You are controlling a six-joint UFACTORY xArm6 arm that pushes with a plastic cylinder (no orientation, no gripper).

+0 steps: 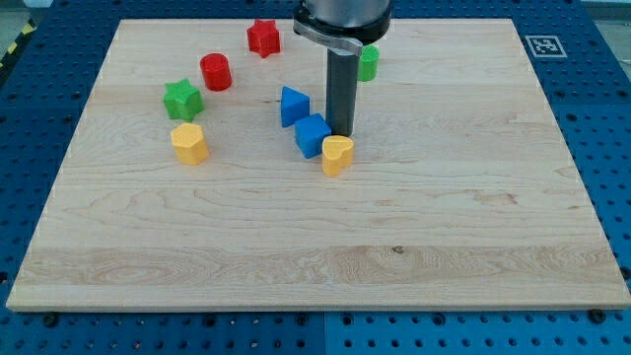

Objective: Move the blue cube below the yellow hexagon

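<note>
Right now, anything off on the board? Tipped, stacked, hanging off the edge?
Nothing stands out. All blocks sit flat on the wooden board, none stacked or at the edge. The blue cube touches the yellow heart-shaped block, with my tip right behind them. The yellow hexagon sits apart at the view's left.

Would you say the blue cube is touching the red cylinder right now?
No, the blue cube sits beside a yellow block, well apart from the red cylinder.
</note>
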